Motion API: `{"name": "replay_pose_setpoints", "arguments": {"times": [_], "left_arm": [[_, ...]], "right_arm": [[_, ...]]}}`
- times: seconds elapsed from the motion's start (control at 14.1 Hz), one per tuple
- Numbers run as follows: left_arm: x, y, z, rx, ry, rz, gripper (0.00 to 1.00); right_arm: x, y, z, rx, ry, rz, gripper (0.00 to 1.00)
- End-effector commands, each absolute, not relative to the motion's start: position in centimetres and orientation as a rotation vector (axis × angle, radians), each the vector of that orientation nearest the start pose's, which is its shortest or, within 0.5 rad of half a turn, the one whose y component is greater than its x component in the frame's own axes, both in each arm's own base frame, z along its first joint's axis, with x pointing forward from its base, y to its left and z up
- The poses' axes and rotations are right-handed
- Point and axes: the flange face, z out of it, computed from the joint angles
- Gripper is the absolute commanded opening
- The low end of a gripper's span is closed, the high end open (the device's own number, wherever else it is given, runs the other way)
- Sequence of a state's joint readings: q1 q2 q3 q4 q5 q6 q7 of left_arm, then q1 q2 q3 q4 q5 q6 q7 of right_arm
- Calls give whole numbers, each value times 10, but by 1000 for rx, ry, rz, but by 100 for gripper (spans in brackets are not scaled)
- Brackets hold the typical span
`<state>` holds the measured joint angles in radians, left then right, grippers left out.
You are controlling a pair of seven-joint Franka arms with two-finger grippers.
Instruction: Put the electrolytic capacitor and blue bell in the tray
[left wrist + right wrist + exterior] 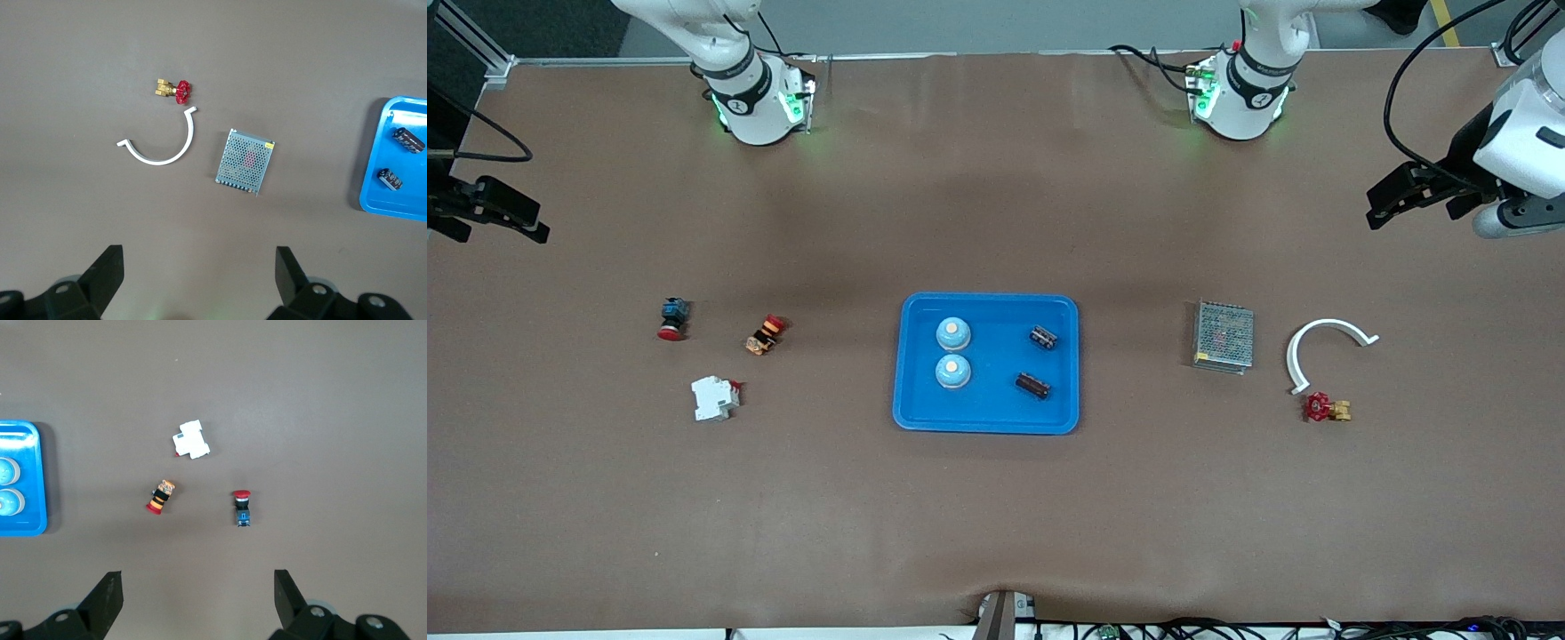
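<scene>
The bright blue tray [987, 300] lies at the table's middle. Two blue bells [953, 334] [952, 372] stand in it toward the right arm's end. Two dark electrolytic capacitors [1043, 337] [1032, 385] lie in it toward the left arm's end. My left gripper [1409, 200] [199, 257] hangs open and holds nothing, high over the table's edge at the left arm's end. Its wrist view catches the tray's rim [373, 193] and both capacitors [408, 139]. My right gripper [503, 218] [198, 577] hangs open over the table's edge at the right arm's end, also holding nothing. Its wrist view shows the tray [27, 527] and the bells [5, 472].
Toward the right arm's end lie a red-capped push button [673, 318], an orange and black button [765, 334] and a white circuit breaker [714, 397]. Toward the left arm's end lie a metal mesh power supply [1224, 335], a white curved strip [1320, 342] and a red-handled brass valve [1325, 407].
</scene>
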<state>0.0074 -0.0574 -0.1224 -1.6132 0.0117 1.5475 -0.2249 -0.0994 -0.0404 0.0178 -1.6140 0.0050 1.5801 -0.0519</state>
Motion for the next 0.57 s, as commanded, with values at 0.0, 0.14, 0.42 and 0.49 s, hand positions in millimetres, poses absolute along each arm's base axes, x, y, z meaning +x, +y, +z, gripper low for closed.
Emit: {"name": "replay_pose_setpoints", "arguments": {"times": [0.0, 0.14, 0.42, 0.49], "left_arm": [[531, -64, 639, -3122, -152, 16, 100], [531, -62, 639, -3124, -156, 16, 100], [532, -61, 639, -3124, -159, 16, 100], [532, -61, 639, -3122, -159, 16, 100]], "right_arm": [[541, -48, 622, -3152, 41, -35, 100], [542, -46, 622, -3156, 31, -56, 100], [545, -48, 636, -3189, 37, -100, 100], [545, -47, 636, -3189, 37, -100, 100]]}}
